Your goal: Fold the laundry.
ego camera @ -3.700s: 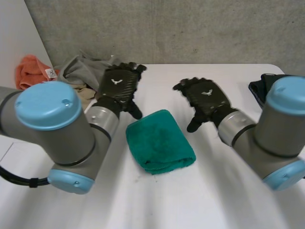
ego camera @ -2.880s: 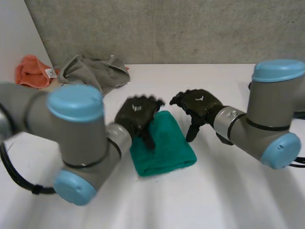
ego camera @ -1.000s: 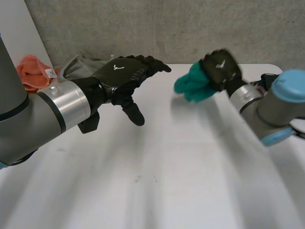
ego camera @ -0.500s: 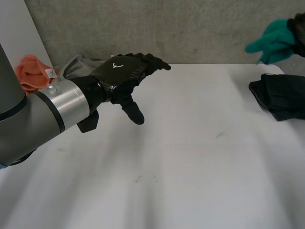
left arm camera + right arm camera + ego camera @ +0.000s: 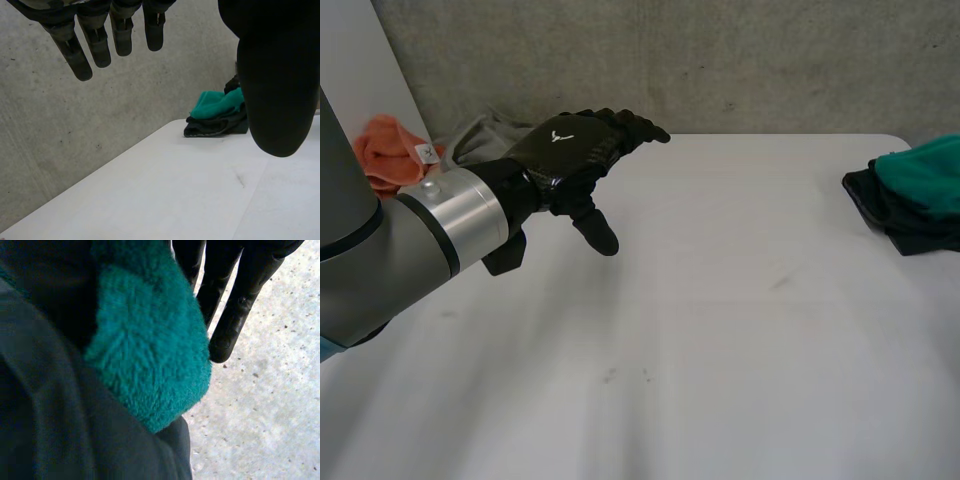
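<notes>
The robot's left hand (image 5: 575,160) hovers above the white counter (image 5: 720,330) with its fingers (image 5: 95,42) straight and spread, the thumb apart from them, holding nothing. The folded teal terry towel (image 5: 928,178) lies on a pile of dark cloth (image 5: 892,215) at the counter's far right edge, well apart from that hand. In the right wrist view the right hand (image 5: 242,295) is just beside the towel (image 5: 150,355); the fingers that show are straight and reach past its fluffy edge rather than curling round it (the thumb is hidden). Behind the left arm lie a crumpled grey garment (image 5: 480,140) and an orange cloth (image 5: 378,150).
</notes>
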Controlling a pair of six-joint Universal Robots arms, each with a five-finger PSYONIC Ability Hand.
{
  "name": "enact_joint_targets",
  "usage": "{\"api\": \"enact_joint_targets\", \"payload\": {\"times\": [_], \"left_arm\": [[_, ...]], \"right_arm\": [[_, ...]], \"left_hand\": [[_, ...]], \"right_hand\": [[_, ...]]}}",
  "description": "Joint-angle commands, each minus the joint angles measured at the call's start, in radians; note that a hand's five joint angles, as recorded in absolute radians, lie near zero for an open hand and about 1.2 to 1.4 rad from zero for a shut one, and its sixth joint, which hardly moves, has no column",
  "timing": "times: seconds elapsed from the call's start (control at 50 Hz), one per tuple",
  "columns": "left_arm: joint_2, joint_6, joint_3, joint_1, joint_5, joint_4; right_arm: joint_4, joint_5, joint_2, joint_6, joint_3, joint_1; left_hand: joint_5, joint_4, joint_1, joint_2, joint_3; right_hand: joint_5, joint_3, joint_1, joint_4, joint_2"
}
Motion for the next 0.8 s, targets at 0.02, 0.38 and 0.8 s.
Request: {"api": "enact_joint_targets", "payload": {"times": [0.02, 0.38, 0.8], "left_arm": [[0.0, 0.0, -0.001, -0.004, -0.003, -0.001], [0.006, -0.003, 0.005, -0.005, -0.004, -0.001], [0.003, 0.0, 0.033, 0.168, -0.016, 0.188]], "right_arm": [[0.014, -0.022, -0.132, 0.0, 0.128, -0.028], [0.299, 0.178, -0.508, -0.338, 0.274, -0.257], [0.308, 0.415, -0.872, -0.247, 0.631, 0.626]], "left_hand": [[-0.021, -0.001, 0.004, -0.003, -0.007], [-0.029, -0.01, -0.005, -0.012, -0.016], [-0.029, -0.01, -0.005, -0.012, -0.016]], "right_hand": [[-0.895, -0.915, -0.697, -0.948, -0.912], [-0.895, -0.915, -0.697, -0.948, -0.912], [-0.895, -0.915, -0.697, -0.948, -0.912]]}}
